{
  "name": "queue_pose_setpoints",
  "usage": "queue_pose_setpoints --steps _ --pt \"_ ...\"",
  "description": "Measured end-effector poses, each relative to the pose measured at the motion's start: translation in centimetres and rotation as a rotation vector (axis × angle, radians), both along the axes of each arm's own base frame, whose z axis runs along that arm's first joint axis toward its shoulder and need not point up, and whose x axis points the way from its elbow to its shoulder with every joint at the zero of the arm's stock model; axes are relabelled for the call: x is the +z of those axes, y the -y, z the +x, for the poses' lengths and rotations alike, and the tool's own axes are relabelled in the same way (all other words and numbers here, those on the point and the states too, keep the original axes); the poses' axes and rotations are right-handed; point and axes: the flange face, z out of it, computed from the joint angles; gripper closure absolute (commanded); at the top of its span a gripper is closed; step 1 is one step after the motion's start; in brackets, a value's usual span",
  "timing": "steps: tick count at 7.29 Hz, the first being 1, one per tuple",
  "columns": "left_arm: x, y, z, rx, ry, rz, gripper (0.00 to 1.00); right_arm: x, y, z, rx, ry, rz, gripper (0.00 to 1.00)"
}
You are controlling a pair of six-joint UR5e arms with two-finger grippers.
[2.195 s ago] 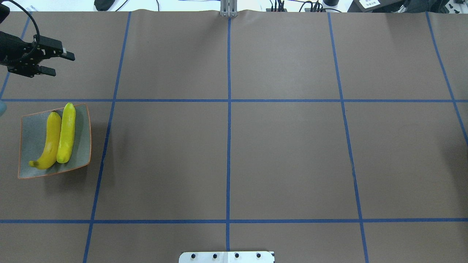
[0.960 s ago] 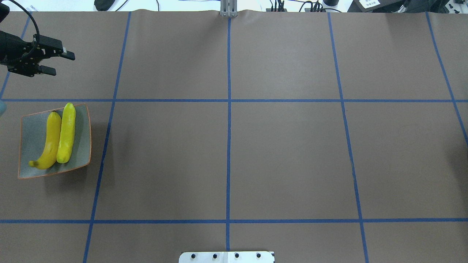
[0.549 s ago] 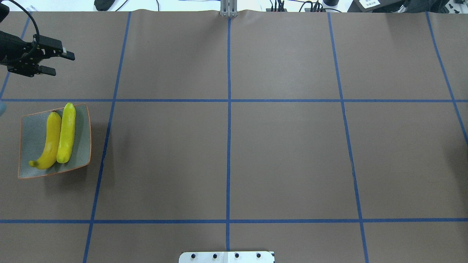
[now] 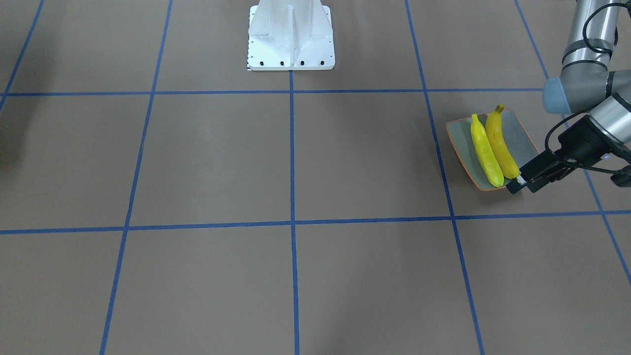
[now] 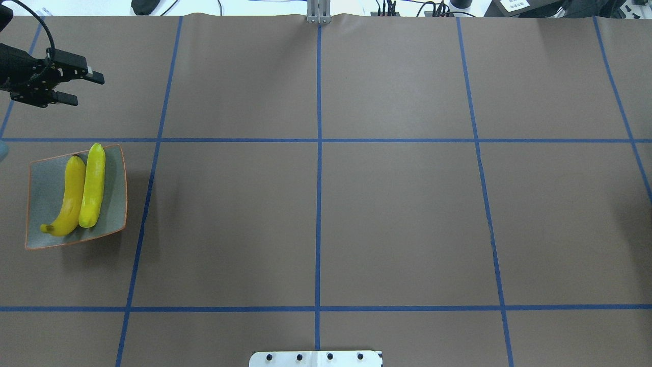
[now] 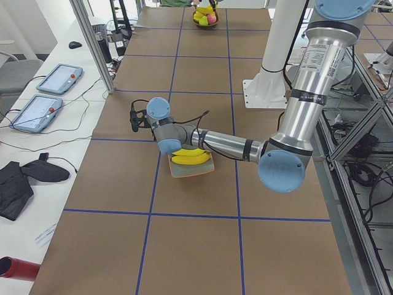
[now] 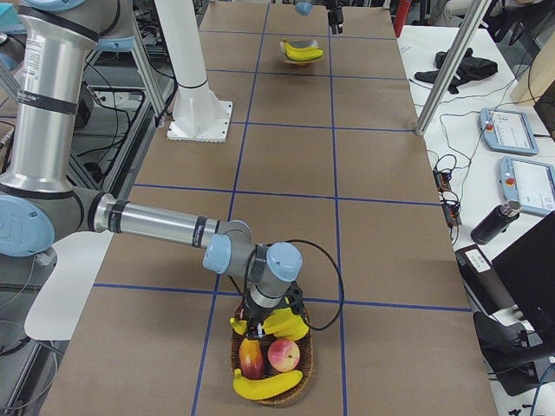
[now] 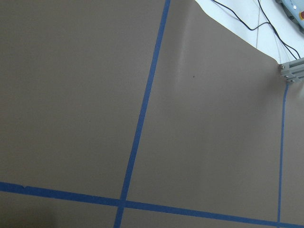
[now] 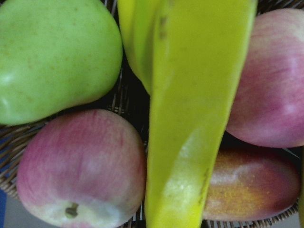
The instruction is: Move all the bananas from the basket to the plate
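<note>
Part is done: two bananas point(image 5: 93, 183) lie on the plate point(image 5: 43, 193), three more bananas point(image 7: 264, 384) are in the basket point(image 7: 302, 388) under the right gripper point(image 7: 260, 322); its grip I cannot tell. The left gripper point(image 5: 89, 90) hangs open, empty, near the plate.

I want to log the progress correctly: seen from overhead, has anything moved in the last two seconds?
Nothing has visibly changed in the overhead view. The golden banana and the paler banana lie side by side on the plate as before. The left gripper hangs at the same spot beyond the plate, jaws apart and empty. The right arm is outside that view, so it cannot be compared.
</note>
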Motion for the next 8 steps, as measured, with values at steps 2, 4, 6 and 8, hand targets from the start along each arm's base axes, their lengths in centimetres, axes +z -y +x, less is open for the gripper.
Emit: queue_pose_setpoints --steps 2,4,6,8 --pt "0.2 0.1 0.1 0.001 0.002 -0.004 0.0 -6.0 3.3 2.5 -0.013 -0.032 0.047 1.0" --pt "0.5 0.1 0.3 0.004 0.004 -0.008 0.0 -12.1 11.1 2.3 0.01 -0.034 0.126 1.0" --pt "0.7 0.3 0.6 0.003 0.007 -0.012 0.0 -18.6 18.9 -2.7 0.05 -0.019 0.178 1.0" --pt "0.9 0.7 1.3 -0.021 0.023 -0.01 0.0 -25.9 24.4 -12.0 0.1 0.0 0.19 1.0"
